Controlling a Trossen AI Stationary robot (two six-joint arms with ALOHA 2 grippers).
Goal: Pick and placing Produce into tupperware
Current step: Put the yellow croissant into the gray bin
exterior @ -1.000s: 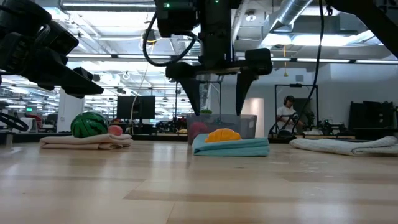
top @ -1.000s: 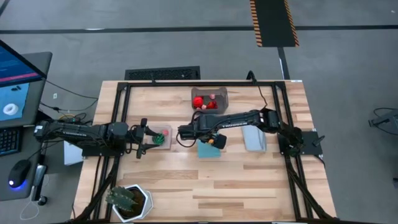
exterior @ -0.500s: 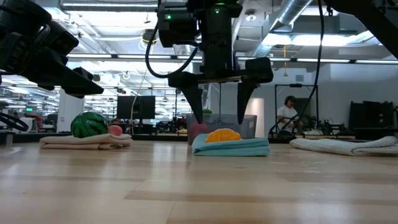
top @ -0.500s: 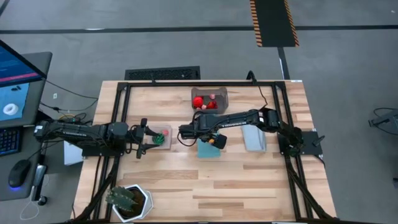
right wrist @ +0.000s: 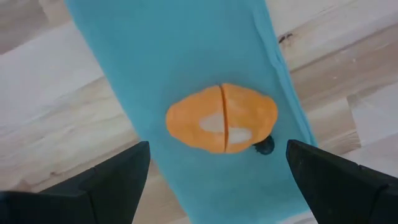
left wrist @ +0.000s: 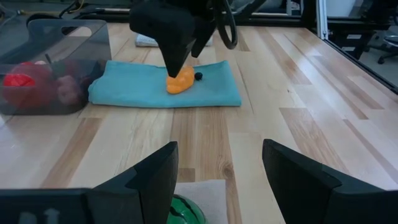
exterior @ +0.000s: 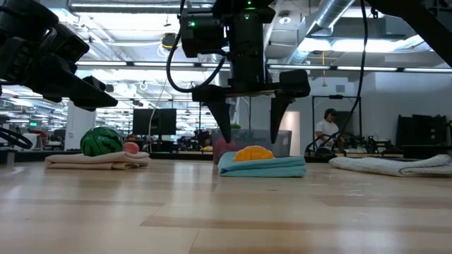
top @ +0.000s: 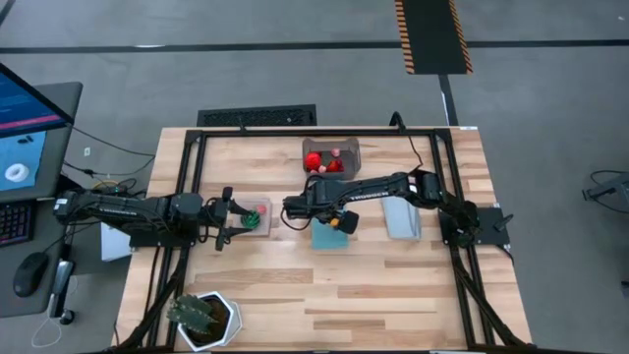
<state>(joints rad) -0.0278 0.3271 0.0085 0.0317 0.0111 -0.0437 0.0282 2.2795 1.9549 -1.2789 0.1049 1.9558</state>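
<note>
Change: right end effector has dropped lower over the orange produce piece across the last second; its fingers now straddle the piece at centre of the low view.
Right end effector state: spread wide, nothing held, fingers either side of the orange piece in the right wrist view.
Orange piece: lies on the teal mat, centre of the high view, beside a small dark bit.
Tupperware: upper centre of the high view, right next to the teal mat; red and pink produce already inside.
Left end effector: hovers, fingers parted and empty, left of centre over the green piece on a tan mat; unchanged.
Meaning: descent suggests a grasp of the orange piece is imminent; closing and lifting remain.
Worktop: plant pot lower left.
</note>
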